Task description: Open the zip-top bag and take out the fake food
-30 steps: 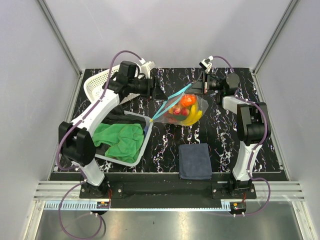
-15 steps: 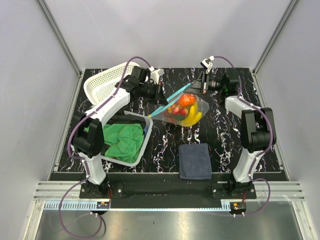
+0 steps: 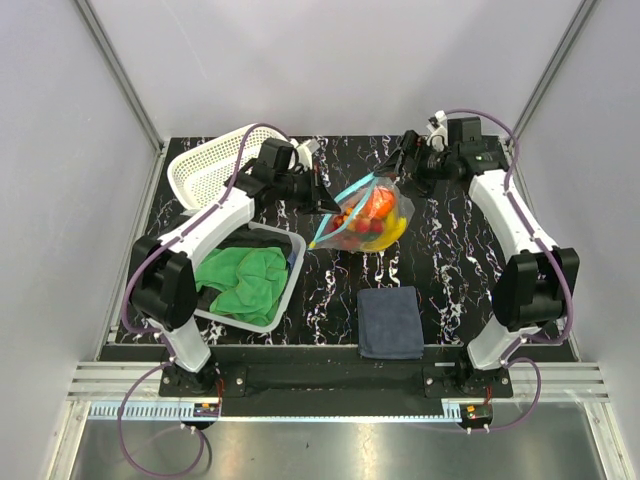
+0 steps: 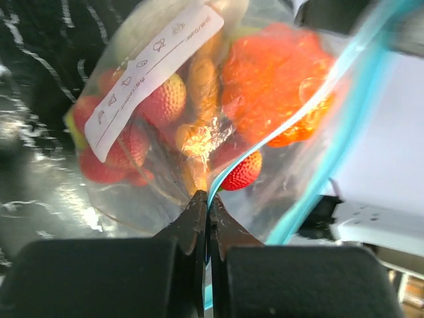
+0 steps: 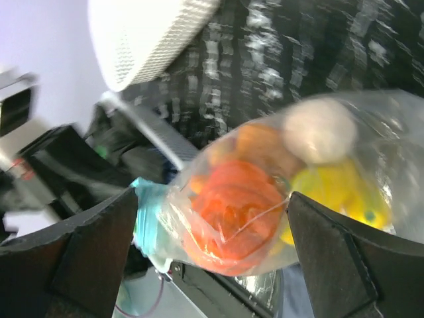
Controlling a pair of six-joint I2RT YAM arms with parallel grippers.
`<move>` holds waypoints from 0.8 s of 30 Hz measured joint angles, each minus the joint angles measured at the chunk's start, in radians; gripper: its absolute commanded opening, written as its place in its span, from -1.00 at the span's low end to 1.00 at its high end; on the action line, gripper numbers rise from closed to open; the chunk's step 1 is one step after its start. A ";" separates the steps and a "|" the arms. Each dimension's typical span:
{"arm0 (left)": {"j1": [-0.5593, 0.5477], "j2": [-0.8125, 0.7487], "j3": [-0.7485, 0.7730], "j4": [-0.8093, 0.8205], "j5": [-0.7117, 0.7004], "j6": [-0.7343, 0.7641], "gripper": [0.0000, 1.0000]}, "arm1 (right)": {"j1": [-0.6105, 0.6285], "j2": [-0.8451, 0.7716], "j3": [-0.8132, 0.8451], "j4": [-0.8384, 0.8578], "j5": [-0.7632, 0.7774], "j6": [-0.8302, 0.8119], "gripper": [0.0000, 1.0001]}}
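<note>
Location: zip-top bag [image 3: 368, 212] just beyond dark blue cloth [image 3: 390, 322], fake food [image 3: 372, 205] all inside it.
Left gripper [image 4: 207, 202]: jaws pressed together on the bag's teal zip edge, likely anchoring one lip so the mouth can be pulled apart.
Right gripper [image 5: 212, 199]: jaws spread wide with the bag between them, gripping nothing; seemingly lined up for the opposite lip.
Edges: clear bin [image 3: 290, 285] and white basket [image 3: 205, 170] crowd the cloth's left.
Room: bare table [image 3: 450, 260] right of the cloth.

Motion blur smears the clear plastic zip-top bag [image 5: 265, 199] in the right wrist view; the white mesh basket [image 5: 149, 36] runs off its top edge.
</note>
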 measured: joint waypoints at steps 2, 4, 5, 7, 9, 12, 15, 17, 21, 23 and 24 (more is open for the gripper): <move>-0.006 -0.014 -0.017 0.039 0.000 -0.056 -1.00 | 0.000 -0.006 0.044 -0.143 0.100 0.009 0.99; -0.011 -0.014 -0.019 0.073 0.003 -0.105 -1.00 | 0.000 -0.019 0.057 -0.228 0.156 0.016 0.99; -0.012 -0.015 -0.019 0.085 0.003 -0.127 -1.00 | 0.000 -0.029 0.057 -0.269 0.187 0.016 0.99; -0.015 -0.015 -0.019 0.107 0.003 -0.164 -1.00 | 0.000 -0.052 0.057 -0.341 0.251 0.016 0.99; -0.021 -0.015 -0.019 0.127 0.003 -0.198 -1.00 | 0.000 -0.079 0.057 -0.388 0.327 0.015 0.99; -0.032 -0.014 -0.019 0.150 0.002 -0.241 -1.00 | 0.000 -0.127 0.075 -0.456 0.442 0.006 0.99; -0.045 -0.015 -0.020 0.168 0.002 -0.278 -1.00 | 0.000 -0.182 0.093 -0.483 0.491 0.016 0.93; -0.055 -0.015 -0.024 0.181 -0.002 -0.299 -1.00 | -0.007 -0.226 0.093 -0.501 0.470 0.029 0.87; -0.065 -0.016 -0.035 0.189 -0.014 -0.337 -1.00 | -0.005 -0.270 0.092 -0.542 0.433 0.038 0.91; -0.070 -0.017 -0.035 0.190 -0.024 -0.357 -1.00 | 0.002 -0.278 0.080 -0.554 0.410 0.038 0.99; -0.072 -0.018 -0.035 0.190 -0.030 -0.367 -1.00 | 0.007 -0.284 0.064 -0.550 0.393 0.039 0.99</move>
